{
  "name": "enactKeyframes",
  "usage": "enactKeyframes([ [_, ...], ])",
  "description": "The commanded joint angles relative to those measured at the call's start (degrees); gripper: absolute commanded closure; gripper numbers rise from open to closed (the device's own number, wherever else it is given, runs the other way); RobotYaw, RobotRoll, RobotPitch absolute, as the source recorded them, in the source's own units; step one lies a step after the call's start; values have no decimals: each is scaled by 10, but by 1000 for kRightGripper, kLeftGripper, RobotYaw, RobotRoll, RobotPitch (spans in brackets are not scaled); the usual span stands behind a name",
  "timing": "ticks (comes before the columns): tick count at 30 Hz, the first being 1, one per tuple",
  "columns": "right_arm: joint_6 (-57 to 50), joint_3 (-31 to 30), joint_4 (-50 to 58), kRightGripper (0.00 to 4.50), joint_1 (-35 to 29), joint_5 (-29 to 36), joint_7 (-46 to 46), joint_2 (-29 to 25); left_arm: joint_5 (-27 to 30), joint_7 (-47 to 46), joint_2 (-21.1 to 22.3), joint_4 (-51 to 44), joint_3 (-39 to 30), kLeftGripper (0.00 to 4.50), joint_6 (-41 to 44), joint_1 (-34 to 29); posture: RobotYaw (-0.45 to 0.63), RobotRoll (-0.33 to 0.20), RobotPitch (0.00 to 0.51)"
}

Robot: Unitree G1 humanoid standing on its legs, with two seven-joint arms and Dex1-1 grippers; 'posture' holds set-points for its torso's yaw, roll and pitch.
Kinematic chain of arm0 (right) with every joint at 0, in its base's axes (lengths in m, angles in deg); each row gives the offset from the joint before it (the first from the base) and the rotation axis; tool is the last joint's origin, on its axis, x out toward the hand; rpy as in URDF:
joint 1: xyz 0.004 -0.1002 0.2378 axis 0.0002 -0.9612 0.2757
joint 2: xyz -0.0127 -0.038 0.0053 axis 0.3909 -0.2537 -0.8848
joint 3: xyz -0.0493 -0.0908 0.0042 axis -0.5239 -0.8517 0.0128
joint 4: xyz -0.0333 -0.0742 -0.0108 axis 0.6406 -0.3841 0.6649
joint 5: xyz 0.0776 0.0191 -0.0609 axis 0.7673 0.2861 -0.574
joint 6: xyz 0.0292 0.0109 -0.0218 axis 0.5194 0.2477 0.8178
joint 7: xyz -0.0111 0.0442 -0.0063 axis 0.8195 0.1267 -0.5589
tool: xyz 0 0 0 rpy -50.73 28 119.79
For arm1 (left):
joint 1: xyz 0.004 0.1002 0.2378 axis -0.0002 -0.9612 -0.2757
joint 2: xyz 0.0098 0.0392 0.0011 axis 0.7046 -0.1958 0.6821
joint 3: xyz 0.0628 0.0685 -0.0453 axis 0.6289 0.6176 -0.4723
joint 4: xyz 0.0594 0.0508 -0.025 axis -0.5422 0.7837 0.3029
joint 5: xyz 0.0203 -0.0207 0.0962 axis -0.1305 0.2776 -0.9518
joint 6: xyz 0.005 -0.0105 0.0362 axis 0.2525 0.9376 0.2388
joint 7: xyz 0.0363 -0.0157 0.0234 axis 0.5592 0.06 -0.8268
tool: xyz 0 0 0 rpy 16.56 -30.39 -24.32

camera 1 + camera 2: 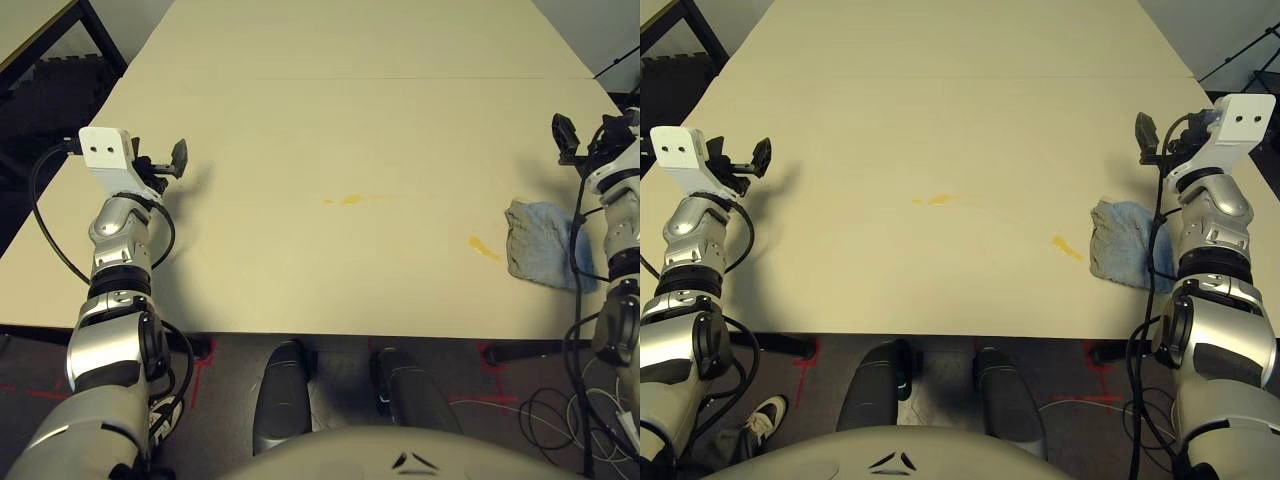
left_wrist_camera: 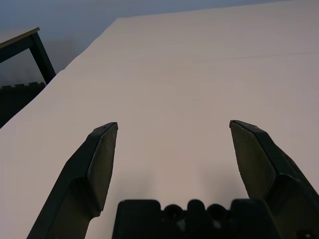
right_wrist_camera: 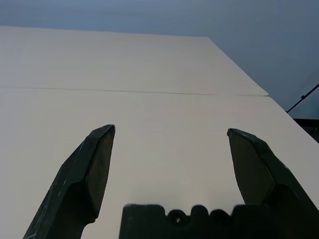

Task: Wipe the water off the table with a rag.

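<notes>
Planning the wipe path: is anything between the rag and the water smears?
Nothing visible. The rag lies beside the nearer smear, with bare table onward to the farther smear.

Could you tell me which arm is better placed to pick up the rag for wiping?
The right. The rag lies on the table just beside the right arm, below the open right gripper. The left gripper, also open, is at the far side, across the water.
</notes>
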Motion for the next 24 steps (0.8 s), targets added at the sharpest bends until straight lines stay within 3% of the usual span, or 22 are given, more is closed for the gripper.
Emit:
enactKeyframes([
  [1,3,1,-4,11,0,-1,5,-2,1,-4,-3,-6,1,0,6,-6,68,0,153],
  [14,1,8,17,11,-23,5,14,3,-7,7,-9,10,14,0,7,17,31,0,164],
  [24,0,5,12,11,-16,3,15,5,1,37,-9,12,18,0,6,22,64,0,156],
])
